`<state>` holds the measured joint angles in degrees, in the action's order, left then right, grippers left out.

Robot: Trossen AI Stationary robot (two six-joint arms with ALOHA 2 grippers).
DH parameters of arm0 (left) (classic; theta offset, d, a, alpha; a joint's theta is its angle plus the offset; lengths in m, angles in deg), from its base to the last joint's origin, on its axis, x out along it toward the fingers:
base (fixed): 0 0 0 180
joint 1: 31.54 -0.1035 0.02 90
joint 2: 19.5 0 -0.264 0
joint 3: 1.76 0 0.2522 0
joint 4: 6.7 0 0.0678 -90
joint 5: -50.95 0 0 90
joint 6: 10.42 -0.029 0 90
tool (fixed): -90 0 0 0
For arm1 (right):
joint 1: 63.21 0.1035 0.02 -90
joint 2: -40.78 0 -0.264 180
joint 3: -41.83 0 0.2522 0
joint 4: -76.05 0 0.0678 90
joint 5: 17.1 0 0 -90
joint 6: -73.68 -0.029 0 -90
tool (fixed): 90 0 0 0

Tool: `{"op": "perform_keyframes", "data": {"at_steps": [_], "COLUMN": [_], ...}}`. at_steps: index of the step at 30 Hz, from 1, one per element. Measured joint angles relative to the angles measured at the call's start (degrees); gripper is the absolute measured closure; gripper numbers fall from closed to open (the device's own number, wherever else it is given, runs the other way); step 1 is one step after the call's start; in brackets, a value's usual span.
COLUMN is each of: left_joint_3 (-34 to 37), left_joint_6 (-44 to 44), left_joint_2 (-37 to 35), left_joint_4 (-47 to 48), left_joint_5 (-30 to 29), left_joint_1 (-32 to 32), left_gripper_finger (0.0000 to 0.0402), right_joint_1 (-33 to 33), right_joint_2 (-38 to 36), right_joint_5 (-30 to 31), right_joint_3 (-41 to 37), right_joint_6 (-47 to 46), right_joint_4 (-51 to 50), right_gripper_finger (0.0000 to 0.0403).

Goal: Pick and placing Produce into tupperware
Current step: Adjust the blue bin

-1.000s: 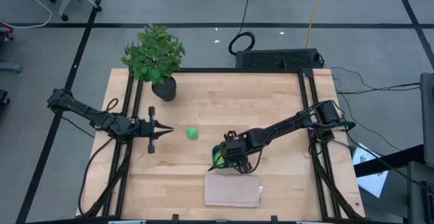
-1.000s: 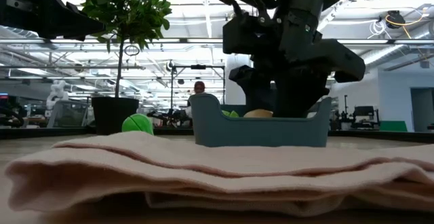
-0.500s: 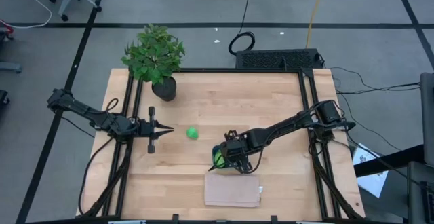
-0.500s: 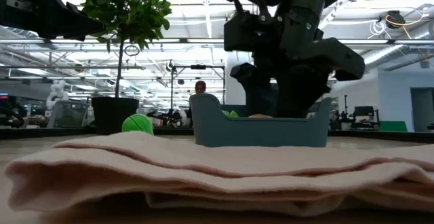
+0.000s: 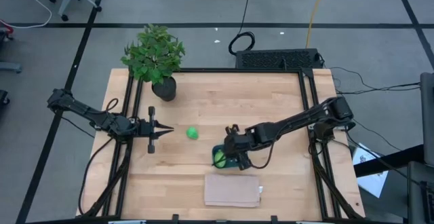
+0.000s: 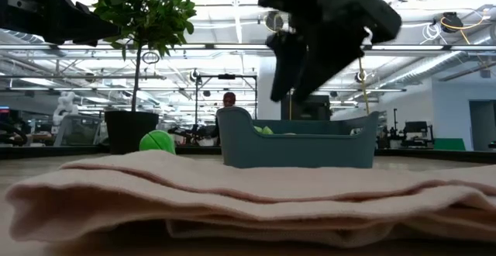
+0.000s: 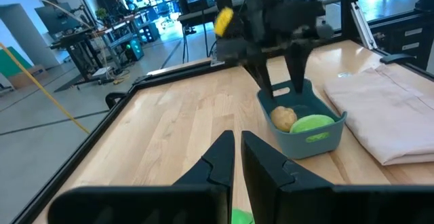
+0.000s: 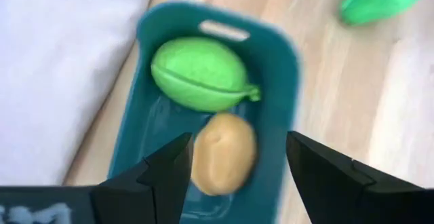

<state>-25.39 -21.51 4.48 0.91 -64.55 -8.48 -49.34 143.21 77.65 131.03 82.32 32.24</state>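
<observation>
With its fingers spread, the right gripper is hovering over the tupperware; the remaining green ball, likely light and roll-prone, is calling for a pinch across its middle.

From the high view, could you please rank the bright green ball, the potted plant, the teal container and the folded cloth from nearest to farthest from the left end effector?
1. Bright green ball: just off the tips of the left end effector, toward table centre.
2. Potted plant: at the table's far left corner.
3. Teal container: under the right arm.
4. Folded cloth: at the near edge, beyond the container.
</observation>
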Motion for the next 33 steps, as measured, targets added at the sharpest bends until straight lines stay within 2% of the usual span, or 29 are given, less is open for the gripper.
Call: {"op": "perform_keyframes", "data": {"at_steps": [4, 7, 10, 16, 18, 33], "left_joint_3": [0.00, 0.00, 0.00, 0.00, 0.00, 0.00], "left_joint_6": [-0.04, -0.11, -0.11, -0.09, -0.01, 0.02], "left_joint_2": [0.01, 0.02, 0.00, 0.02, 0.01, 0.00], "left_joint_4": [0.02, 0.04, 0.07, 0.09, 0.09, 0.75], "left_joint_5": [0.00, 0.00, 0.00, -0.01, -0.02, -0.02], "left_joint_1": [0.01, 0.01, 0.01, -0.01, -0.01, 0.01], "left_gripper_finger": [0.0369, 0.0369, 0.0369, 0.0369, 0.0369, 0.0369], "right_joint_1": [-0.04, -0.02, -0.11, -1.53, -2.30, -7.83], "right_joint_2": [-1.62, -1.81, -1.70, -1.72, -1.75, -2.98], "right_joint_5": [0.02, 0.00, 0.00, 0.00, 0.01, -0.31], "right_joint_3": [0.02, 0.04, 0.03, 0.03, 0.03, -7.24], "right_joint_6": [-0.01, 0.77, 1.37, 2.59, 2.90, 0.55], "right_joint_4": [0.27, 0.33, 0.85, 0.64, 0.01, 2.16], "right_gripper_finger": [0.0178, 0.0204, 0.0250, 0.0370, 0.0394, 0.0402]}}
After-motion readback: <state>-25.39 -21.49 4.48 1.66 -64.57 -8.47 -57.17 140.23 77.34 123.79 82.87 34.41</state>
